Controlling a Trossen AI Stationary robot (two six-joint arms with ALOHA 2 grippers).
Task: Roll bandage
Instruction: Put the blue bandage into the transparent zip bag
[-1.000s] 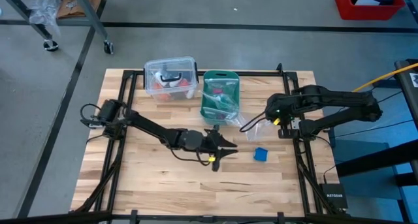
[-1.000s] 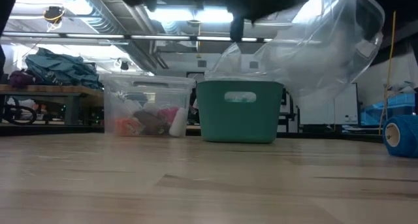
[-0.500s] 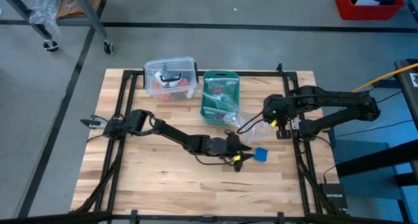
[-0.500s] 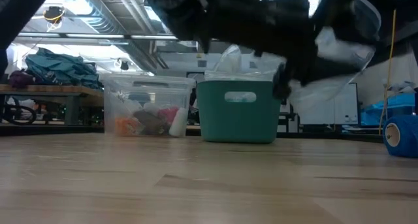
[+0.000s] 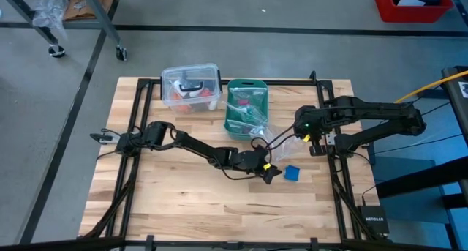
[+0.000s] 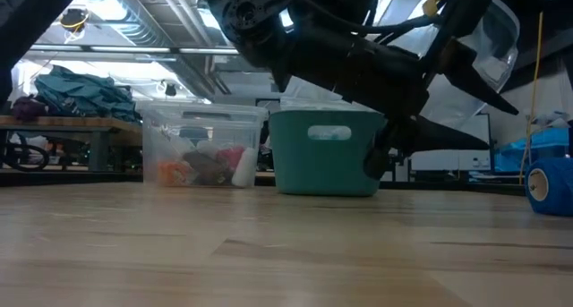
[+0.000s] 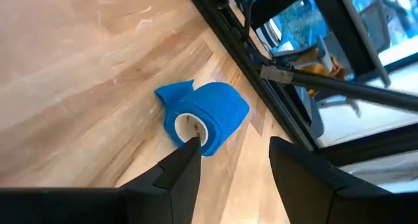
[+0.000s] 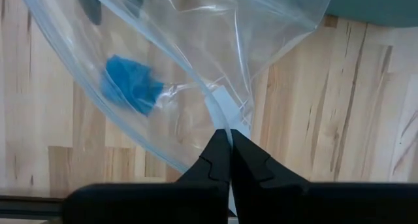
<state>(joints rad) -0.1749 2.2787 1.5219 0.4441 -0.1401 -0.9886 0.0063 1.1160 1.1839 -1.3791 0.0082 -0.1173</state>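
- Bandage (image 5: 292, 173) lies on the table (image 5: 183, 200) as a small blue roll, one short tail loose; we judge the rolling nearly done.
- Left gripper (image 5: 272, 174) just beside the roll, fingers spread, holding nothing.
- Right gripper (image 8: 228, 149) pinches a clear plastic bag (image 5: 281, 140), hanging near the roll.
- Teal basket (image 5: 246, 105) and clear bin (image 5: 191, 88) sit beyond the roll, side by side; only the bag crowds the approach.

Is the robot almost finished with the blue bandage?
The bandage already looks rolled up, lying on the wooden table. Right now the left gripper is open right next to it, not holding it. The right gripper is pinching a clear plastic bag. Picking up the roll is left, probably to go into the bag.
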